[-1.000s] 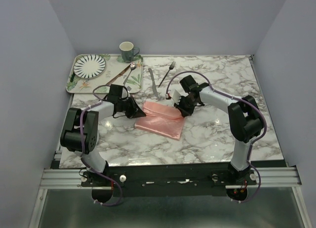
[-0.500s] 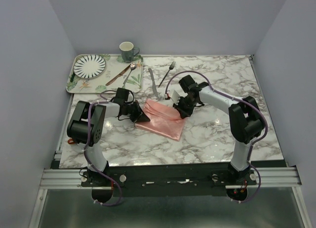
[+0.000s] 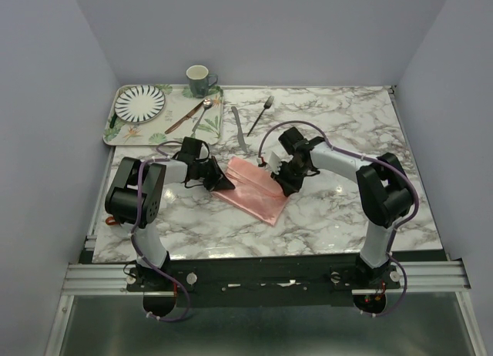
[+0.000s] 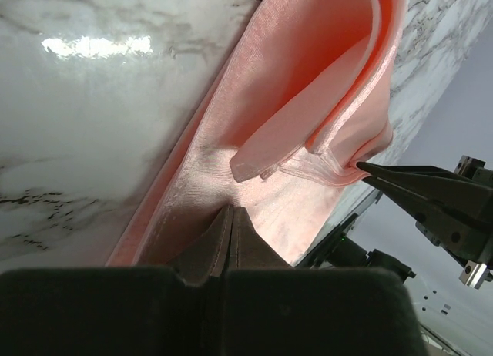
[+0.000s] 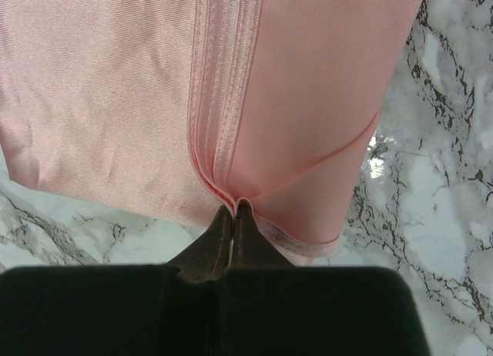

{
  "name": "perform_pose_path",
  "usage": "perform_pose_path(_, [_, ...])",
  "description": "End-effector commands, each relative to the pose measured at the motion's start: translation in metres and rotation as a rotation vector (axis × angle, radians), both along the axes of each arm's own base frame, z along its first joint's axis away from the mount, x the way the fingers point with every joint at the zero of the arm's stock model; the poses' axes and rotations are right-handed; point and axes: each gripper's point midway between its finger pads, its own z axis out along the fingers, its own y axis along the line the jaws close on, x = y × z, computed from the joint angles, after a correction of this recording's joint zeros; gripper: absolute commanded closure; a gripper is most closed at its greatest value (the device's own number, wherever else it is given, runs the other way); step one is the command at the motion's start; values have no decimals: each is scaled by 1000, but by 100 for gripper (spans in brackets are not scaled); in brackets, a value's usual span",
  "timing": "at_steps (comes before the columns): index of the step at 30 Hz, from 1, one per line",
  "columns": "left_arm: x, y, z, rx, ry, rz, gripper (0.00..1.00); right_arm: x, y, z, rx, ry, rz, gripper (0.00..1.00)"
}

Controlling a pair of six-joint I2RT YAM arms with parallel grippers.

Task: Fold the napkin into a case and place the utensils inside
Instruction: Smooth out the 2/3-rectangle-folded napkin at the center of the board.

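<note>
Marble table (image 3: 331, 217) under napkin (image 3: 254, 188), between lilac walls (image 3: 269, 32).

The napkin (image 3: 254, 190) fills the gap between left gripper (image 3: 226, 183) and right gripper (image 3: 280, 184) jaws; knife (image 3: 239, 129) and fork (image 3: 263, 113) lie beyond, open table (image 3: 323, 217) nearer.

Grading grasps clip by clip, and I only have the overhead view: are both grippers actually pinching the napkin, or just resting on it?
Observer: The left wrist view shows the left gripper shut and just resting on the napkin.
Operator: And the right one?
Observer: Its wrist view shows the right gripper shut on stacked hemmed edges.
Operator: Is the fold lying flat?
Observer: No; the left wrist view shows the layers gaping apart at the fold.
</note>
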Motion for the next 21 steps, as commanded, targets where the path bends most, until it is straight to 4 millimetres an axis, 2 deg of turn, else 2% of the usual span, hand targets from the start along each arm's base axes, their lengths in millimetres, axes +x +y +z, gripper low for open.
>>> perform_pose_path(1, [-5,13,-29,109,39,34,100,2,-3,-21,-38,-9,17,99])
perform_pose_path(5, [-3,11,-22,90,16,22,100,3,-4,-28,-48,-2,4,99])
perform_pose_path(8, [3,6,-1,55,-67,-13,100,5,-4,-29,-52,-5,-3,99])
perform_pose_path(9, [7,5,13,44,-119,-23,99,6,-4,-29,-52,-7,-6,99])
perform_pose_path(13, [15,2,50,20,-255,-75,91,11,0,-23,-40,-24,-7,99])
perform_pose_path(15, [16,-1,58,8,-283,-89,83,15,2,-20,-34,-36,-9,99])
perform_pose_path(17, [16,-4,60,2,-287,-93,78,18,5,-13,-20,-48,-12,99])
perform_pose_path(21, [5,-8,45,10,-239,-103,79,20,10,2,5,-46,-19,99])
